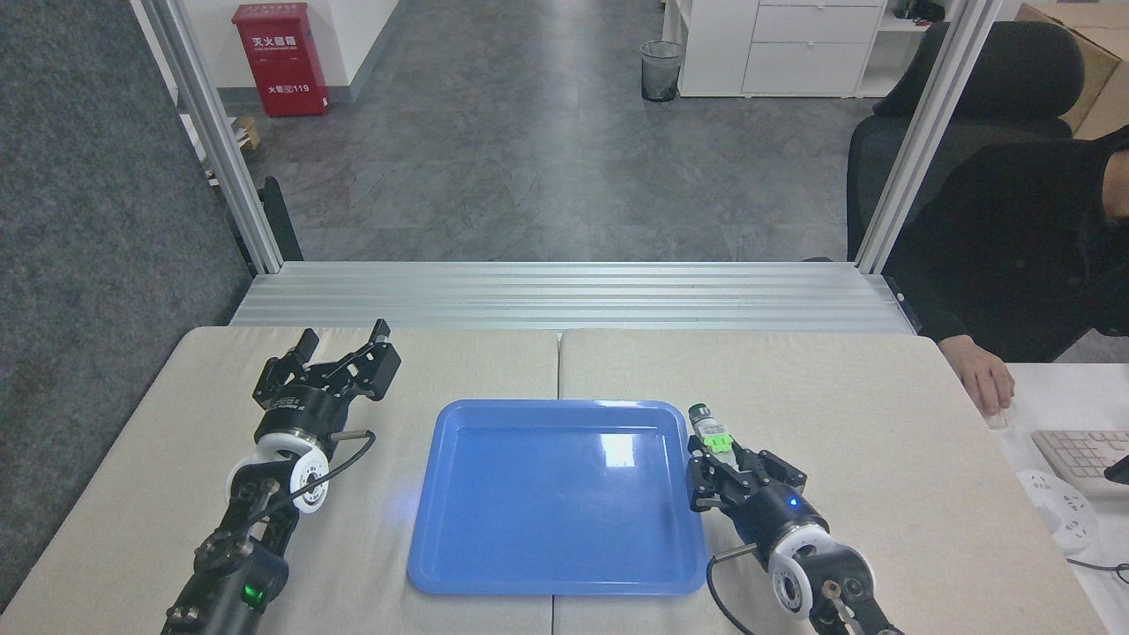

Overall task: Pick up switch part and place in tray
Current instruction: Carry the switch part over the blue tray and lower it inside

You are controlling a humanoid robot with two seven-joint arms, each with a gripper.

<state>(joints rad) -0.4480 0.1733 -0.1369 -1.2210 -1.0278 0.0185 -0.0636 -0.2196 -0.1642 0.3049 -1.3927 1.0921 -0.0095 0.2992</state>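
The switch part (pixel 708 428), with its silver-grey end up and a green clip in the middle, sticks out of my right gripper (pixel 719 454), which is shut on it. They hang at the right rim of the blue tray (pixel 494 529), near its far right corner. The tray lies in the middle of the beige table and holds nothing. Left of the tray, my left gripper (pixel 342 337) rests open with nothing between its fingers.
A person's hand (pixel 983 379) rests on a white desk at the right, beside a keyboard (pixel 1080 459). An aluminium frame rail (pixel 564 295) runs along the table's far edge, with upright posts at both ends.
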